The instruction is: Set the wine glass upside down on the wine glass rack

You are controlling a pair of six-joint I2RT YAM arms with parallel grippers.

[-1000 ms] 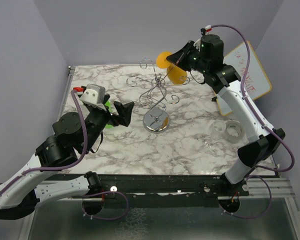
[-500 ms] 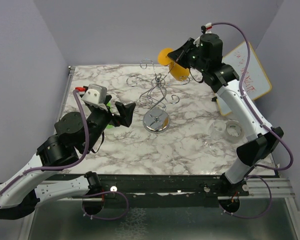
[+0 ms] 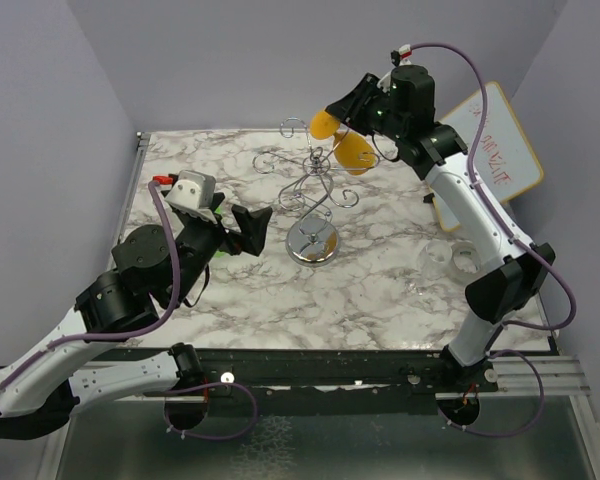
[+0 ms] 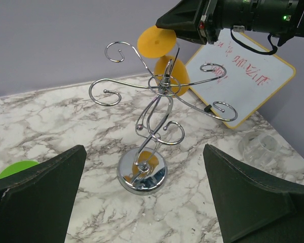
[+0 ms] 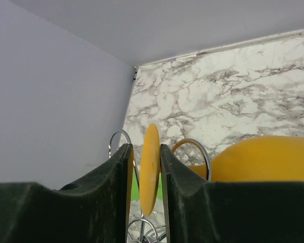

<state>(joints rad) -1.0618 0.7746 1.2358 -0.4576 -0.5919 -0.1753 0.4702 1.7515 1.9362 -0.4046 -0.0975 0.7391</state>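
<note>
Whiteboard (image 3: 495,150) beside rack (image 3: 313,242); right pincer (image 5: 147,149) slightly apart around glass (image 5: 263,159) foot, left pincer (image 3: 250,225) wide

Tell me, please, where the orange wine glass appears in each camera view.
Top view: wine glass upper centre, among the rack's top arms.
Left wrist view: wine glass top centre, behind the rack's hub.
Right wrist view: wine glass foot at centre, bowl at right.
Shared landmark: the chrome rack.

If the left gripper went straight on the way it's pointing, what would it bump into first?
Probably the wine glass rack. In the wrist view it stands dead ahead, centred between the fingers of the open left gripper, with nothing nearer in that line. Depth is hard to judge.
</note>
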